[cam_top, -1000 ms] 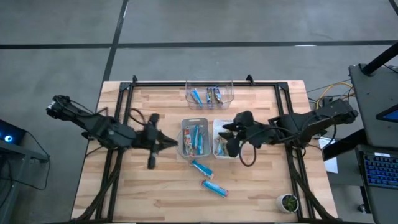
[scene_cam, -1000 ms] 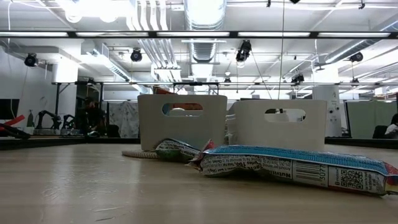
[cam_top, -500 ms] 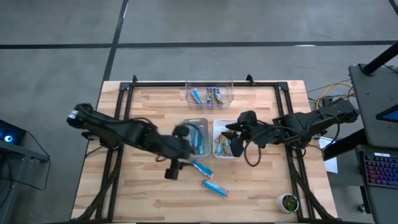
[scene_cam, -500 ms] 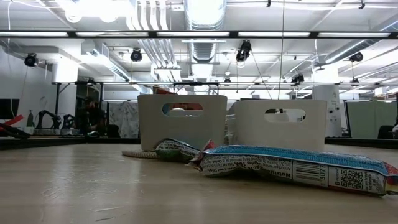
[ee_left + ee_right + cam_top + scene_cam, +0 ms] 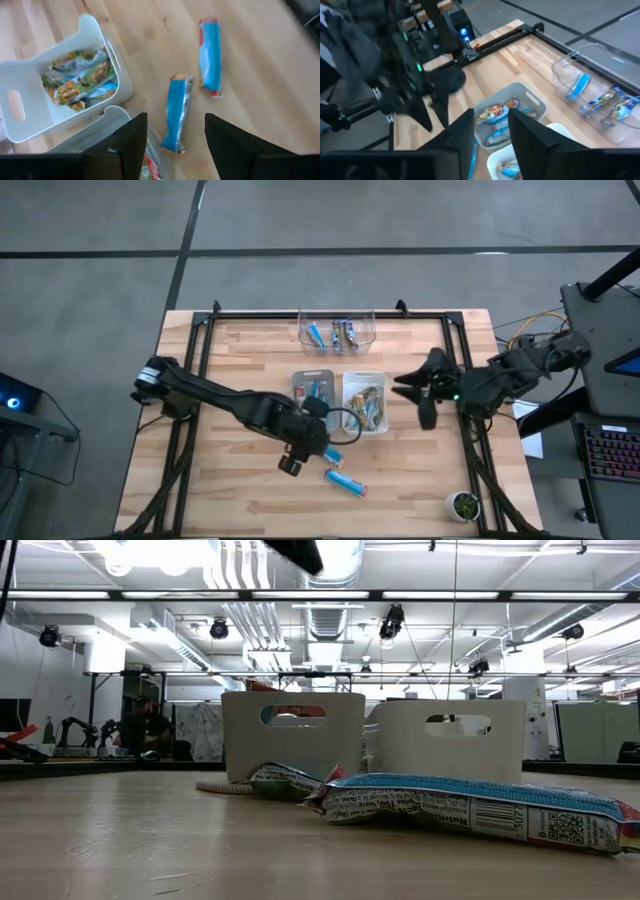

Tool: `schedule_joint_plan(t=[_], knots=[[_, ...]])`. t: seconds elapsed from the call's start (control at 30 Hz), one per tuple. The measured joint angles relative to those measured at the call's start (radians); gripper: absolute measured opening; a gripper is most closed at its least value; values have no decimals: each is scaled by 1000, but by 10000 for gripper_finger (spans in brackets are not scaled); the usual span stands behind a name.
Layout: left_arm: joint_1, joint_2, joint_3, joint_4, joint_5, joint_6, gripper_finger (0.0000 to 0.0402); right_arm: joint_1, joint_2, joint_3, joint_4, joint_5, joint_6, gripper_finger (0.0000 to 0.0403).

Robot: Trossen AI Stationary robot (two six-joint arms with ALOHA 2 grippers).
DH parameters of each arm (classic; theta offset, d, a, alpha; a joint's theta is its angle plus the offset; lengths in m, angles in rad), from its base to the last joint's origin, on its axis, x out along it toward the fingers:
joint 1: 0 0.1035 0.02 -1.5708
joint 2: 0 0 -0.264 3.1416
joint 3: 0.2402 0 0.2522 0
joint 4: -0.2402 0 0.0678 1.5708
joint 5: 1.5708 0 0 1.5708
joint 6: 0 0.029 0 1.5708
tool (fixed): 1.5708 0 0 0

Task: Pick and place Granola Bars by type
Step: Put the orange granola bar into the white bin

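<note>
Grey bin (image 5: 296, 385), white bin (image 5: 364, 376), clear bin (image 5: 336, 315) on table (image 5: 220, 480)

A blue bar (image 5: 470, 808) is seen lying flat on the table (image 5: 150, 840) in the foreground, its printed wrapper facing the camera. Behind its left end, a second bar (image 5: 285, 780) with a greenish wrapper is partly hidden. Two bins are set side by side farther back: a grey bin (image 5: 292, 735) and a white bin (image 5: 450, 738), each with a slotted handle. A dark part of an arm (image 5: 295, 552) is visible at the top edge. A person (image 5: 145, 730) is seen in the room beyond.
</note>
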Motion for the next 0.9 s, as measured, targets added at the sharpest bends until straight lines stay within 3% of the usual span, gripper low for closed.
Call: schedule_joint_plan(t=[0.17,0.3,0.5,0.9], knots=[[17,63,-1,0,1,90,181,0,-61,0,-4,9,-12,82],[21,110,0,12,15,138,181,0,-92,0,-1,37,-19,78],[21,166,0,31,28,215,180,0,-119,0,-4,85,-12,108],[30,241,0,68,89,260,180,-1,-117,-1,-55,86,5,155]])
